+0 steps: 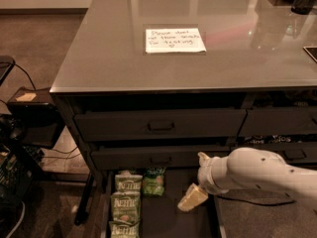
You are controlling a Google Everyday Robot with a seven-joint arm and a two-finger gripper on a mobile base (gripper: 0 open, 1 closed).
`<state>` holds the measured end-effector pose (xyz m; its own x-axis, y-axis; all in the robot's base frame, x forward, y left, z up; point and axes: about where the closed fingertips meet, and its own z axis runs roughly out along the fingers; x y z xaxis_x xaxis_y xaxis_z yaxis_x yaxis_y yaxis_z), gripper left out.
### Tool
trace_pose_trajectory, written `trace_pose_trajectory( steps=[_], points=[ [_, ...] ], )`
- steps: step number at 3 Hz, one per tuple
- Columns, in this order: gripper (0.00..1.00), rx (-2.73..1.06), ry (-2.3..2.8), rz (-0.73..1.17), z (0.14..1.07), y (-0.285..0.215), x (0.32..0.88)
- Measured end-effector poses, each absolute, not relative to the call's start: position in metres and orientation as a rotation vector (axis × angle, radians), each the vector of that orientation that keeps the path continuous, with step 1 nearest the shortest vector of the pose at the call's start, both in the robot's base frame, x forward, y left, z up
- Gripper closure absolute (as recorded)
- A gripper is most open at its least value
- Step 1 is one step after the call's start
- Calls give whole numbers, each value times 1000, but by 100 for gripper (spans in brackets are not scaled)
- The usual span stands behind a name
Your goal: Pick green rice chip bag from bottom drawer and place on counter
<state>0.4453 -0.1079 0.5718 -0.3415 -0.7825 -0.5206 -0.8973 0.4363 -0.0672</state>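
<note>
Pulled out toward the near side, at the bottom of the cabinet: the bottom drawer (166,219), with a dark floor, bare in the middle. At its far end, just below the front of the drawer above, the green rice chip bag (154,181), lying on the drawer floor. Just left of it, the farthest of three pale Kettle bags (126,205), set in a row along the left wall from far to near. Touching the green bag or only beside it, cannot tell.

Over the right part of the drawer, the gripper (196,178), at the end of a white arm (260,175) reaching in from the right. Jaws apart and holding nothing, with one cream finger (192,199) pointing down and left over the drawer floor. Near the green bag, on its right, not touching.

Above, the counter (104,58), grey and glossy, with a white handwritten note (175,40) lying flat near its middle.
</note>
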Motion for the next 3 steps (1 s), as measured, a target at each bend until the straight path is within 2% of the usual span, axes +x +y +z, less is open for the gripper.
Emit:
trace_pose_trajectory(
  steps=[1, 2, 3],
  points=[
    [0, -1335, 2236, 399, 502, -94, 460],
    [0, -1335, 2236, 399, 502, -94, 460],
    [0, -1312, 2225, 431, 461, -86, 462]
  ],
)
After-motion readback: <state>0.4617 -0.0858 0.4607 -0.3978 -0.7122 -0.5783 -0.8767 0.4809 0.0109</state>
